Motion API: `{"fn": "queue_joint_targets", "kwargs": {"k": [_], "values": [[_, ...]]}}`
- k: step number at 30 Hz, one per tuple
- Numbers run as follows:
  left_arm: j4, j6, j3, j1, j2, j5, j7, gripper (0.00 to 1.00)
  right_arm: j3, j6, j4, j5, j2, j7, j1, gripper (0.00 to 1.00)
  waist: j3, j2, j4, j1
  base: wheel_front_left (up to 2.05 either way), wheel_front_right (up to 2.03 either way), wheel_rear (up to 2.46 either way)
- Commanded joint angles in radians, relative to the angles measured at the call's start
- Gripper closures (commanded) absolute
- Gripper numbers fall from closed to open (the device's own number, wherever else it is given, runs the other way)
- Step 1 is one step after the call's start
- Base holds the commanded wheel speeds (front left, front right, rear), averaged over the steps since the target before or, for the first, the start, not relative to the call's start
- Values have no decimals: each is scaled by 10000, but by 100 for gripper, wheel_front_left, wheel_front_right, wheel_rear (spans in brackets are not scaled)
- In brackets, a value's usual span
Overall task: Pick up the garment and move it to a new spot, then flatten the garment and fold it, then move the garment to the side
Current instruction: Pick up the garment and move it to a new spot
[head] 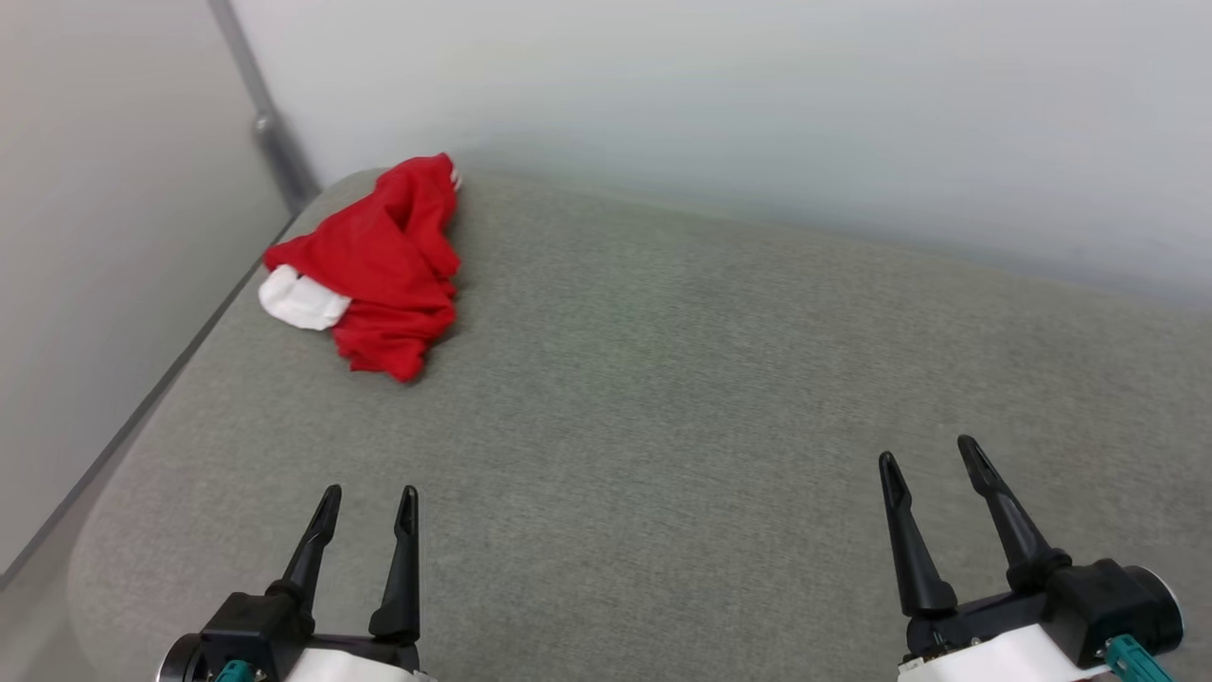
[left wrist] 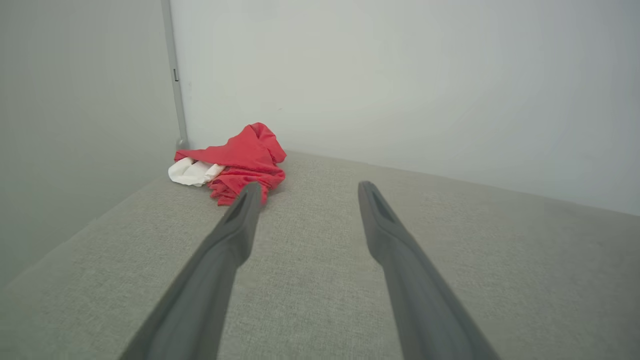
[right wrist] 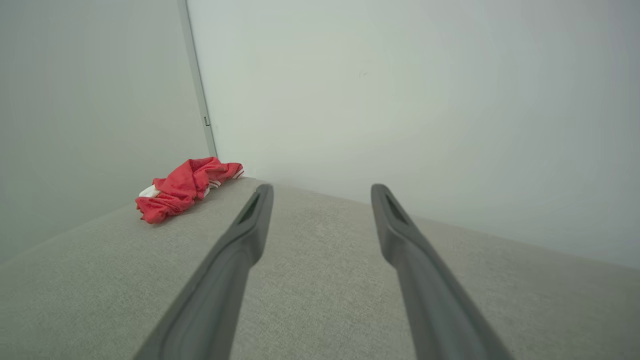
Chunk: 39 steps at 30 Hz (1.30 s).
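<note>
The garment (head: 383, 260) lies crumpled in a heap at the far left corner of the grey padded surface, red with a white sleeve poking out at its left. The left wrist view shows the garment (left wrist: 240, 160) just beyond my left fingertip, and the right wrist view shows the garment (right wrist: 185, 187) far off to the left. My left gripper (head: 369, 502) hovers open at the near left, well short of the heap. My right gripper (head: 933, 455) hovers open at the near right, far from it. Both hold nothing.
The grey padded surface (head: 663, 379) stretches wide between the grippers and the heap. Pale walls (head: 720, 104) close it in at the back and left, with a grey post (head: 265, 114) in the corner. The surface's left edge (head: 180, 360) drops off beside the heap.
</note>
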Motion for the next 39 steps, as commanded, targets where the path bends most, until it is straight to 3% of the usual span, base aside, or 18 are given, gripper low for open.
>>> {"fn": "queue_joint_targets", "kwargs": {"k": [1, 15, 26, 30, 35, 39], "values": [[-20, -14, 24, 89, -9, 1, -24, 0, 15, -3, 14, 4, 2, -26, 150, 0, -13, 0, 175, 0, 0, 0, 0], [222, -15, 6, 143, -9, 76, -24, 0, 147, -3, 66, 257, 2, -26, 85, 0, -38, 0, 717, 0, 0, 0, 0], [766, -74, 202, -655, -9, -401, -26, 0, 198, -3, -95, -14, 1, -25, -344, 0, 772, 0, 275, 0, 0, 0, 0], [1283, -78, -211, -1624, 554, -882, -24, 0, 226, -3, -184, -308, 1, -25, -627, 0, 1553, 0, -41, 0, 0, 0, 0], [2454, -82, -845, -3361, 1754, -2120, 92, 0, 389, -3, -317, -678, -64, -25, -1107, 0, 2680, 0, -507, 0, 0, 0, 0], [3398, -83, -1310, -5110, 2817, -2991, 1511, 0, 334, -3, -404, -605, -85, -25, -1444, 0, 3411, 0, -838, 0, 0, 0, 0]]}}
